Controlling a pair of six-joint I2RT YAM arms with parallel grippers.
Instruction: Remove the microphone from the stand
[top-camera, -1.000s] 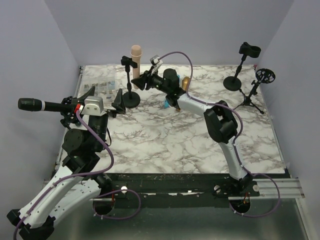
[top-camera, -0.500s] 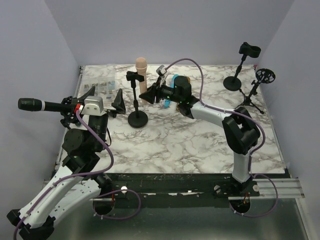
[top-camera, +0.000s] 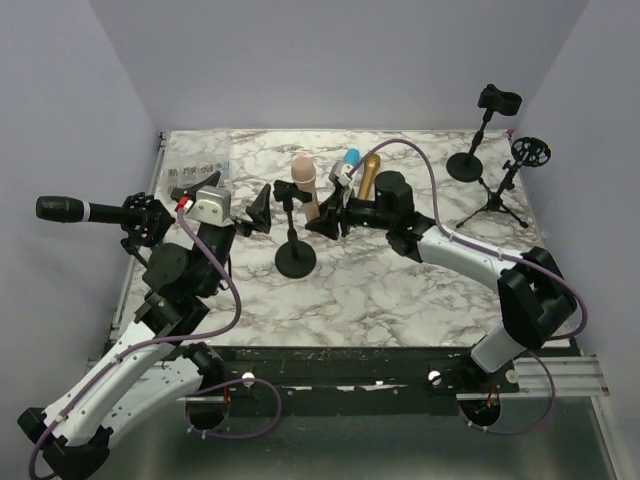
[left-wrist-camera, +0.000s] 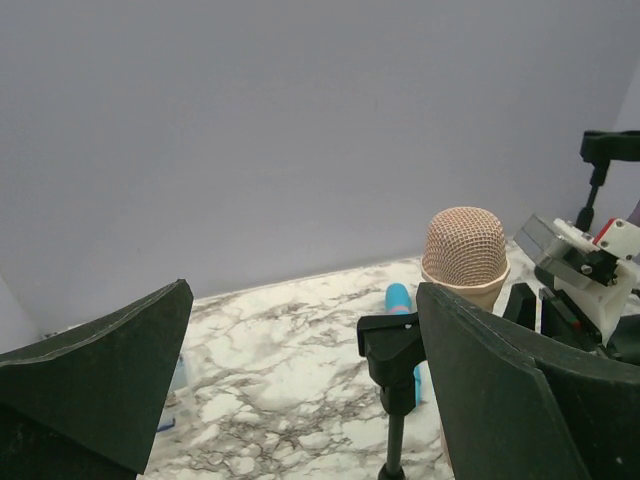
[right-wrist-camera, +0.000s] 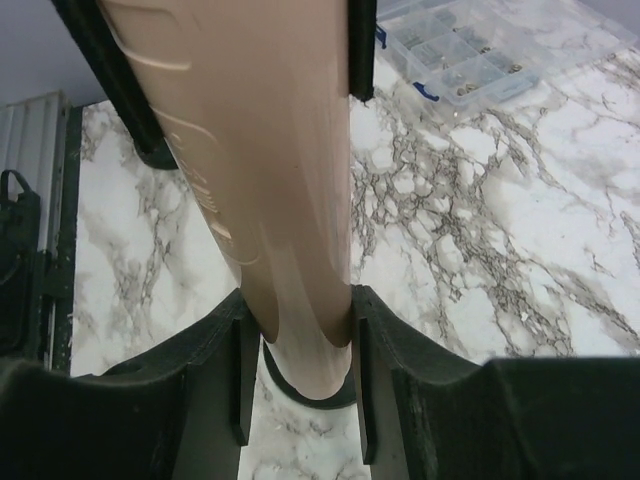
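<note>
- The left gripper (top-camera: 228, 196) hangs over the left of the desk (top-camera: 400, 290). It is released and holds nothing, its two dark fingers (left-wrist-camera: 90, 390) spread wide. Through that gap the left wrist view looks straight at the stand.
- The stand (top-camera: 293, 240) is just right of the left gripper, with its round base flat on the desk, a thin upright pole and a black clip (top-camera: 284, 195) at the top. In the left wrist view the clip (left-wrist-camera: 392, 342) sits low in the middle, between the spread fingers.
- The microphone (top-camera: 304, 186) — pale tan, mesh head uppermost — stands just right of the clip. Its long axis is close to vertical and runs alongside the pole. From the left gripper it lies to the right and a little beyond the clip. Whether its body is seated in the clip or only pressed beside it I cannot tell.
- The right gripper (top-camera: 323, 214) is clenched on the microphone from the right side, below the head. The right wrist view shows the tan body wedged between both fingers (right-wrist-camera: 205, 390). This is plainly the nearer arm, since it has the thing in its grasp.
- My judgement is that the coming move turns on that vertical axis — the microphone should be drawn upward along it and clear of the clip. The free left gripper, close beside the pole, looks well placed to steady the stand.
</note>
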